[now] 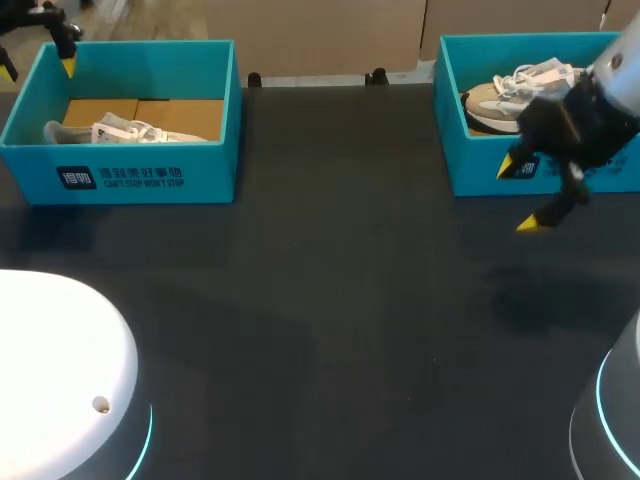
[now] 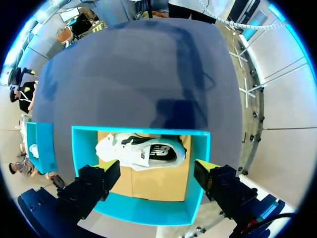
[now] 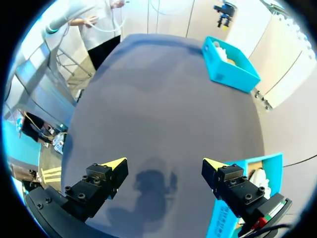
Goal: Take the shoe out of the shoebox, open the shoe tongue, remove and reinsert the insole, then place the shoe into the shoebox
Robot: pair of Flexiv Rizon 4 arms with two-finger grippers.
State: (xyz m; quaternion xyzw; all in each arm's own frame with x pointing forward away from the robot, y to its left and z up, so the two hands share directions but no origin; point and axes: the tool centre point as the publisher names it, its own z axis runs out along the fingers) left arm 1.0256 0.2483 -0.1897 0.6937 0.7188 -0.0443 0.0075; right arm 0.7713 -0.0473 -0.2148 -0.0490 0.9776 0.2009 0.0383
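Hovering above the left shoebox [image 1: 140,160], the left tool [image 2: 157,171] is seen released, its fingers spread wide with nothing between them. Straight ahead of it, on the cardboard floor of that box, the left shoe [image 2: 141,151] is found, apparently resting on its sole. Its long axis runs along the box's length, from one finger toward the other. It is judged that the wrist would have to be turned before descent, so that the shoe is taken across its width rather than end to end. The right tool [image 1: 520,195] is likewise released and empty. It is held over the bare desk [image 1: 340,280] just in front of the right shoebox [image 1: 610,170], in which a right shoe [image 1: 500,95] rests with its laces uppermost. That tool is pointed at the desk, not into its box, so the left arm is judged the better placed for a lift. Dark lettering [image 1: 135,180] and a small logo are printed on the front wall of the left shoebox; a logo is also carried on the insole of the left shoe. None of this print is read off.
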